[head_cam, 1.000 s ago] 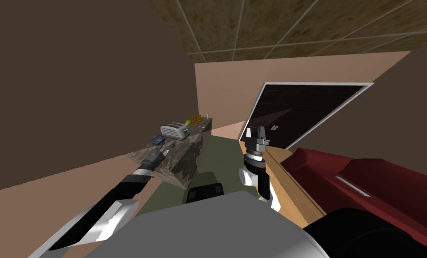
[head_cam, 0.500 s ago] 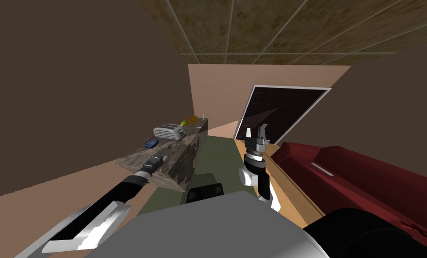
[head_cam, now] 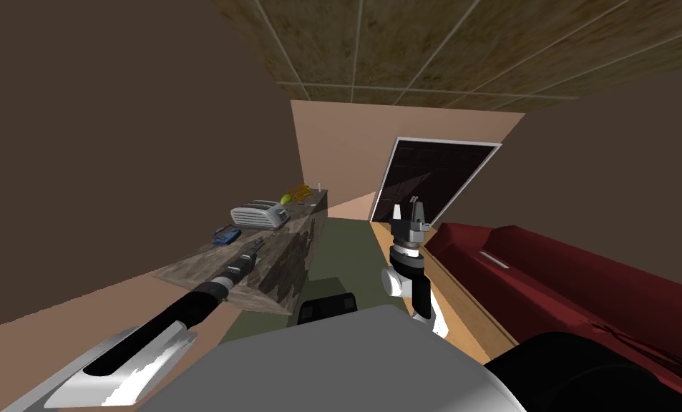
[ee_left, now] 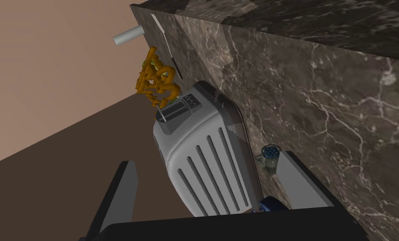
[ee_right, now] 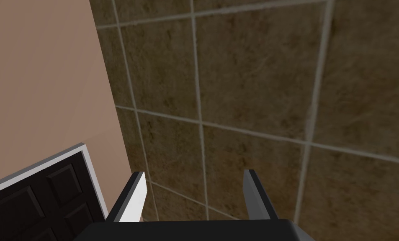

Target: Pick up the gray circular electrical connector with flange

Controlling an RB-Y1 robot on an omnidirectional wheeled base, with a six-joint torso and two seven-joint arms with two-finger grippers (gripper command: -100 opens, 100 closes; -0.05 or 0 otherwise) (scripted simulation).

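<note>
Left claw (ee_left: pixel 207 159) is released, fingers spread wide over the marble table (ee_left: pixel 341 104), holding nothing. The small grey round connector (ee_left: pixel 271 155) sits on the table just beside the toaster (ee_left: pixel 202 142), close to one finger. Right claw (ee_right: pixel 193 172) is raised, likewise released.

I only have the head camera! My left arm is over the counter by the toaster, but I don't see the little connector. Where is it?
Observer: The grey connector sits on the marble counter, right beside one finger of the left gripper.
Operator: Are its fingers open?
Observer: Yes, open; the toaster shows in the gap beyond them.
Operator: What's the connector's face like?
Observer: Round and bluish, dotted with small pins.
</note>
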